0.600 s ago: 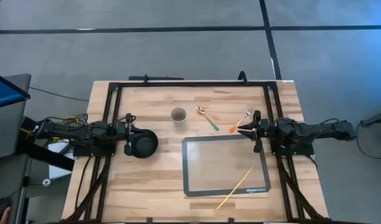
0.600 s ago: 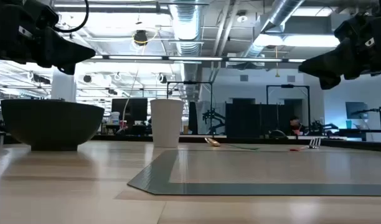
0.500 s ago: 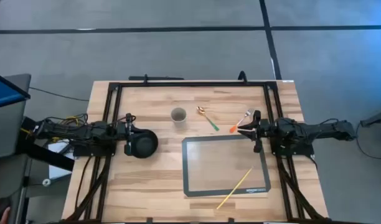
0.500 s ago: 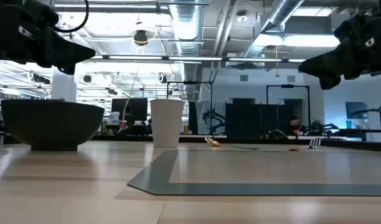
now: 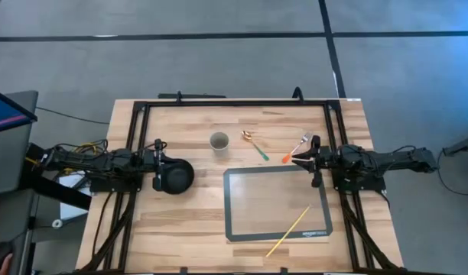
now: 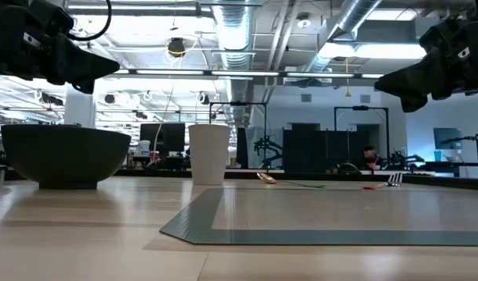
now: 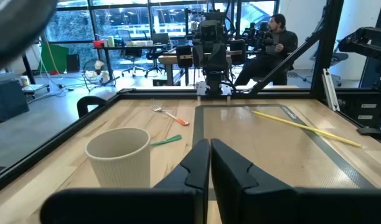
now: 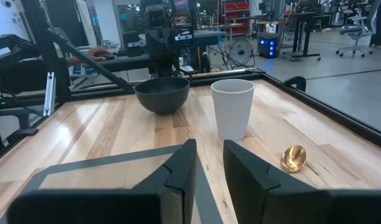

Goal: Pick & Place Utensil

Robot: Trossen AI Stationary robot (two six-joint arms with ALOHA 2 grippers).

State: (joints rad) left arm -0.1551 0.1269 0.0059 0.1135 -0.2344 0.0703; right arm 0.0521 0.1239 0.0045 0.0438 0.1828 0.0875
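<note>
Three utensils lie flat on the table: a gold spoon with a green handle (image 5: 255, 144), a fork with an orange handle (image 5: 297, 148), and a thin yellow stick (image 5: 289, 231) across the near right corner of the grey mat (image 5: 276, 202). A pale cup (image 5: 219, 141) stands upright left of the spoon. My right gripper (image 5: 298, 159) hovers open, just near-side of the fork's handle, pointing left; its fingers (image 8: 181, 168) stand slightly apart. My left gripper (image 5: 159, 164) hovers shut above the black bowl (image 5: 177, 176), pointing right.
A black frame (image 5: 234, 101) runs along the table's far and side edges. The bowl (image 6: 63, 156) and cup (image 6: 208, 154) stand taller than the flat utensils. Bare wood lies near-left of the mat. A person sits beyond the table (image 7: 274, 40).
</note>
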